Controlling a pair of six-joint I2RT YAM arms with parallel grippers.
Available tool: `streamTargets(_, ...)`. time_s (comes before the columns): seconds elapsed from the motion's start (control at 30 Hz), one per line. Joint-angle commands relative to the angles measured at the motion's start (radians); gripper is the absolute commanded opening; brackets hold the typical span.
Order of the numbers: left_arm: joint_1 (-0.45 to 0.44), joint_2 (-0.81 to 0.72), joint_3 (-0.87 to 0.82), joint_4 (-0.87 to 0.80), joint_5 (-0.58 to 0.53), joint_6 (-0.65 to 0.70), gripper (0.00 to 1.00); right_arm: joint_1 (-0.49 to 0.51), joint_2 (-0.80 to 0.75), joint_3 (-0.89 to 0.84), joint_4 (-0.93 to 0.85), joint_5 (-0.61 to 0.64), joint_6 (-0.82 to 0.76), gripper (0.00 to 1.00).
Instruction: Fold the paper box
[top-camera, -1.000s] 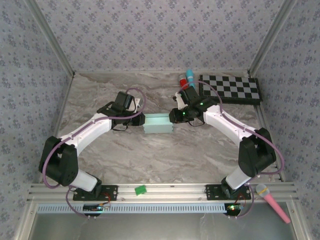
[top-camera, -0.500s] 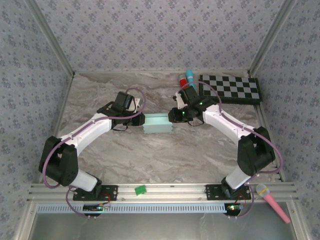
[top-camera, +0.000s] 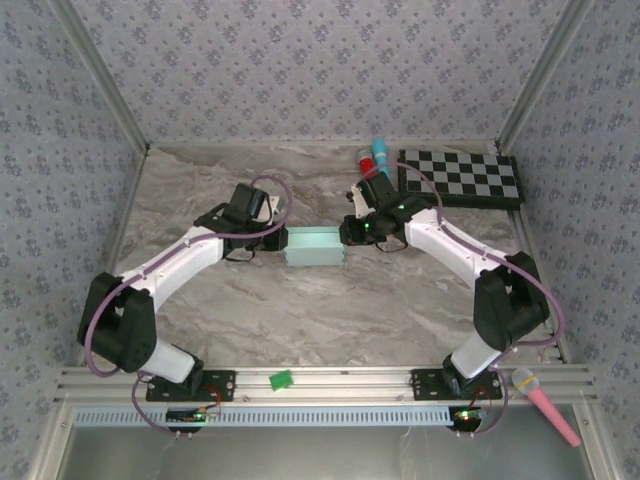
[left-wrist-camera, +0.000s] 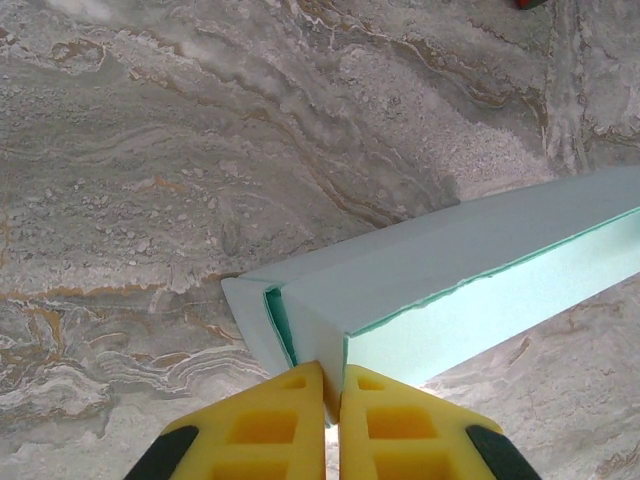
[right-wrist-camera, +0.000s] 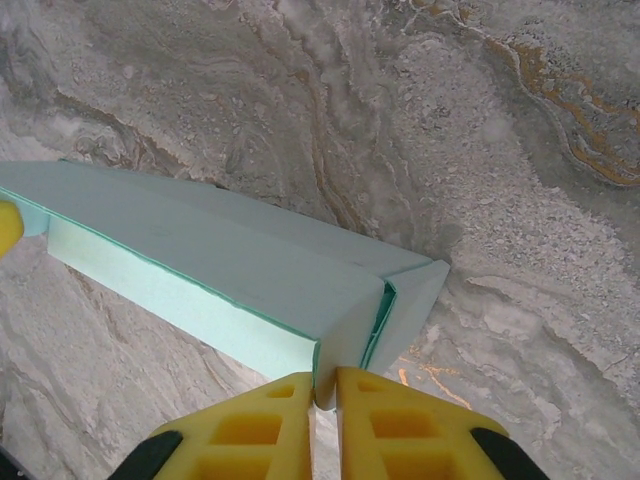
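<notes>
1. marble table (top-camera: 300, 310): spans the middle of the top view.
2. checkerboard (top-camera: 460, 178): upper right, lying flat, well apart from the box.
3. paper box (top-camera: 314, 246): mint card, long rectangular shape, frame centre, between the two arms.
4. left gripper (left-wrist-camera: 332, 375): bottom centre of its wrist view, yellow fingers (left-wrist-camera: 260, 425) pinched on the box's end edge.
5. right gripper (right-wrist-camera: 325, 378): jaws likewise clamped on the card at the opposite end.

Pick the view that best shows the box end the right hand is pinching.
Right wrist: the box end sits close up, its end flap ajar, with the right hand pinching the corner edge. Left wrist shows the opposite end. Top view shows the whole box, small, that end covered by the hand.
</notes>
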Motion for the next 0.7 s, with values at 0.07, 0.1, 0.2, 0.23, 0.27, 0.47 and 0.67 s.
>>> streamTargets(0.07, -0.015, 0.013, 0.028, -0.02, 0.007, 0.002, 0.09, 0.011, 0.021, 0.007, -0.026, 0.004, -0.011, 0.11)
streamTargets(0.1, -0.017, 0.013, 0.029, -0.021, 0.005, 0.002, 0.09, 0.011, 0.022, 0.007, -0.027, 0.007, -0.014, 0.11)
streamTargets(0.2, -0.02, 0.014, 0.029, -0.024, 0.0, 0.005, 0.09, 0.013, 0.024, 0.005, -0.033, 0.017, -0.016, 0.11)
streamTargets(0.23, -0.021, 0.015, 0.029, -0.025, 0.0, 0.006, 0.09, 0.015, 0.025, 0.005, -0.036, 0.019, -0.016, 0.11)
streamTargets(0.27, -0.021, 0.016, 0.028, -0.026, -0.001, 0.007, 0.09, 0.015, 0.024, 0.004, -0.037, 0.023, -0.017, 0.11)
streamTargets(0.47, -0.032, 0.018, 0.026, -0.036, -0.015, 0.011, 0.09, 0.02, 0.024, -0.009, -0.04, 0.028, -0.018, 0.11)
streamTargets(0.67, -0.04, 0.017, 0.016, -0.036, -0.023, 0.011, 0.09, 0.023, 0.023, -0.025, -0.032, 0.026, -0.013, 0.11)
